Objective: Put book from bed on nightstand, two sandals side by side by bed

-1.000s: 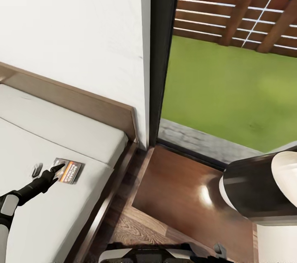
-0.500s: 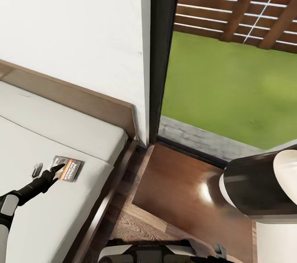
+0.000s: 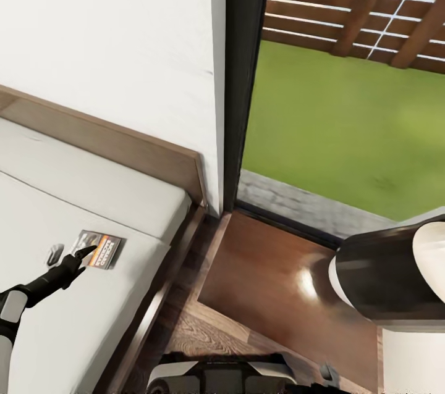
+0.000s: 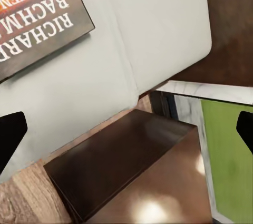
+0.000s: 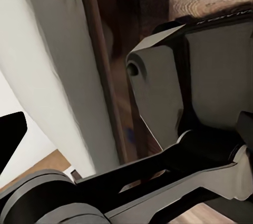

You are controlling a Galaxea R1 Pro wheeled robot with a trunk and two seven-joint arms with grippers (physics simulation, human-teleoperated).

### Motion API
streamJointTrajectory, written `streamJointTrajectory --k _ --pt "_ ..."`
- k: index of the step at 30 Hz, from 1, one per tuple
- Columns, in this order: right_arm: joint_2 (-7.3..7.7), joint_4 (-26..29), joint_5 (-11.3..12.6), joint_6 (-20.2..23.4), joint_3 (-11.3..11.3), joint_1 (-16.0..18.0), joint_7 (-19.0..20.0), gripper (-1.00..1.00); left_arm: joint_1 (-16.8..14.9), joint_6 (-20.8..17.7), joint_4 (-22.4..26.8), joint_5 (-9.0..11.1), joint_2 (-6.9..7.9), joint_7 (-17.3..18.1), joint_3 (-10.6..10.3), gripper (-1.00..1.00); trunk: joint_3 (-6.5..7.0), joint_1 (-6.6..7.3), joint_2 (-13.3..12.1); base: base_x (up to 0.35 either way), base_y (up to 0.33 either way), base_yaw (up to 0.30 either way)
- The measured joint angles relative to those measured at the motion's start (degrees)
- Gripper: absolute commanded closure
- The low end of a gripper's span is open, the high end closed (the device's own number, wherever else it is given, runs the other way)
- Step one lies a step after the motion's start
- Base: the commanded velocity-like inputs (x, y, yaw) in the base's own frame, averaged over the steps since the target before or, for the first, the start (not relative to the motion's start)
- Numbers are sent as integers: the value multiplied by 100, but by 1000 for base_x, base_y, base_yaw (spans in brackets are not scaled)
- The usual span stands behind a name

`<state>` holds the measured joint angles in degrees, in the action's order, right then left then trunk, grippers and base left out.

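Book (image 3: 98, 249) pickup is the step in hand: the thin paperback lies flat on the off-white mattress of the bed (image 3: 86, 196), at the lower left of the head view, near the mattress edge that faces the nightstand (image 3: 272, 283). The left gripper (image 3: 83, 254) reaches in from the lower left corner, its dark tip over the book's near edge; whether it touches the cover cannot be told. In the left wrist view its fingers (image 4: 10, 134) sit at opposite edges of the frame, spread wide, with nothing between them, and the book (image 4: 37, 18) shows at the upper left with its "Bachman" lettering.

A flat, thin book on a soft mattress probably offers little to pinch from above. A good grasp likely needs one finger worked under an edge, or the book nudged toward the mattress edge so its side overhangs. Pressing down hard would only sink it into the bedding.

The nightstand's glossy brown top lies at the lower centre of the head view, just beside the bed frame, so the carry should be short.

The right gripper's fingers (image 5: 10, 134) show as dark tips at opposite edges of the right wrist view, apart and empty.
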<state>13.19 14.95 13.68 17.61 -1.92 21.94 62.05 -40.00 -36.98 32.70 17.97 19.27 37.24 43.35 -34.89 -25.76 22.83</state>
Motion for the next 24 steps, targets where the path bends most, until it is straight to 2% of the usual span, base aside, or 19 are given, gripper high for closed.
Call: streamJointTrajectory --k 3,6,8,9,11,14,19,21,24 --pt "0 -1 0 0 0 1 0 -100 -30 -118 243 7 89 -220 -9 -100 -26 0 0 0 0 0" --pt "0 -1 0 0 0 2 0 -100 -57 -520 735 18 143 -509 -15 -100 -52 0 0 0 0 0" --pt "-1 -2 0 0 0 2 0 -100 -145 -1082 1297 42 165 -938 -22 -100 -69 0 0 0 0 0" --pt "-2 -2 0 0 0 2 0 -100 -186 -1209 1433 37 169 -1069 -24 -100 -77 0 0 0 0 0" --pt "-1 -2 0 0 -1 2 0 -100 -486 -1587 1820 84 189 -1709 -26 -100 -94 0 0 0 0 0" --pt "0 -2 0 0 0 2 0 -100 -853 -1722 1960 79 278 -2146 -27 -100 -120 0 0 0 0 0" --pt "0 -2 0 0 0 1 0 -100 -1104 -1768 2012 70 485 -2347 -28 -100 -164 0 0 0 0 0" --pt "0 -2 0 0 0 1 0 -100 -1157 -1771 2023 68 516 -2374 -28 -100 -181 0 0 0 0 0" --pt "-1 -2 0 0 0 -2 0 -100 -1404 -1777 2037 76 552 -2408 -28 -100 -207 0 0 0 0 0"
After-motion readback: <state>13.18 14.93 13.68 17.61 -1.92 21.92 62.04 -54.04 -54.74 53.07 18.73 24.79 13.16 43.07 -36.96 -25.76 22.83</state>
